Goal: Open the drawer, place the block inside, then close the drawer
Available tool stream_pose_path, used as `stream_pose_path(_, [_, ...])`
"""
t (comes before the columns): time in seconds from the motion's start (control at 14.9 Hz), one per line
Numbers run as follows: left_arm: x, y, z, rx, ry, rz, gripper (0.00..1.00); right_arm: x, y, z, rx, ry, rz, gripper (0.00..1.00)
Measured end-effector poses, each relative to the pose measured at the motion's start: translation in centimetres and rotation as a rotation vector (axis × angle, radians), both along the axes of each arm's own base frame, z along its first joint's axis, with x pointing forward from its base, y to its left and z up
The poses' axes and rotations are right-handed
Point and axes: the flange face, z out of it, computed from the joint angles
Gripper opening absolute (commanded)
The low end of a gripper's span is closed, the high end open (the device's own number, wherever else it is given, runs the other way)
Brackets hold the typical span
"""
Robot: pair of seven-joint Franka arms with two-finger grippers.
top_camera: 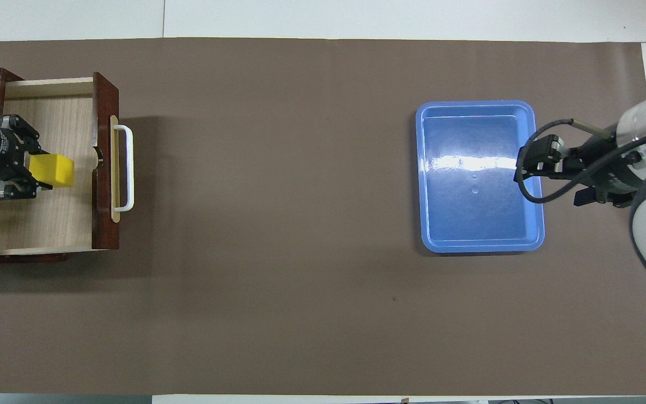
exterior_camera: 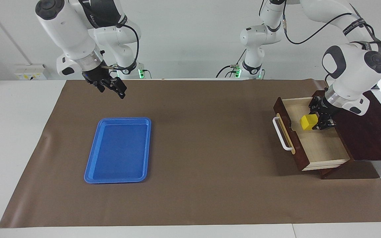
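Toward the left arm's end of the counter, the dark reddish-brown wooden drawer [exterior_camera: 313, 145] stands pulled out of its dark cabinet [exterior_camera: 365, 129], its pale light-wood interior open to view and its white bar handle [exterior_camera: 281, 134] facing the middle of the brown mat [exterior_camera: 203, 148]. The left tool [exterior_camera: 320, 119] reaches down into the drawer from the cabinet side and pinches the small bright yellow cube block [exterior_camera: 308, 122] between its fingertips. The block sits low within the drawer's walls, over the pale floor, in the half nearer to the robots (whether its underside rests on the floor or hangs just above it cannot be told). In the overhead view the same block [top_camera: 51, 170] shows beside the inner face of the drawer front, apart from it, with the left tool [top_camera: 30, 174] clamped on its cabinet-side end.

The flat blue plastic tray [exterior_camera: 117, 150] lies on the mat toward the right arm's end of the counter, well apart from the drawer. The right tool [exterior_camera: 113, 86] hangs raised in the air over the mat's edge nearest the robots, clear of the tray, with its fingers spread and nothing between them; that arm is moving. From overhead the right tool [top_camera: 553, 168] appears over the tray's rim [top_camera: 537, 224].
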Motion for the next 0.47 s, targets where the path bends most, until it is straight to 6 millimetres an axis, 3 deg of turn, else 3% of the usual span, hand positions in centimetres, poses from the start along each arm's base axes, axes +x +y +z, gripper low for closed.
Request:
stream_pose_path(0.2, [-0.5, 0.3, -0.7, 0.001, -0.003, 0.017, 0.0, -0.2, -2.6, 0.0, -0.033, -0.015, 0.172, 1.0])
stream_pose_path(0.47, [-1.0, 0.3, -1.9, 0.002, -0.006, 0.026, 0.0, 0.1, -3.4, -0.1, -0.098, -0.023, 0.297, 1.0])
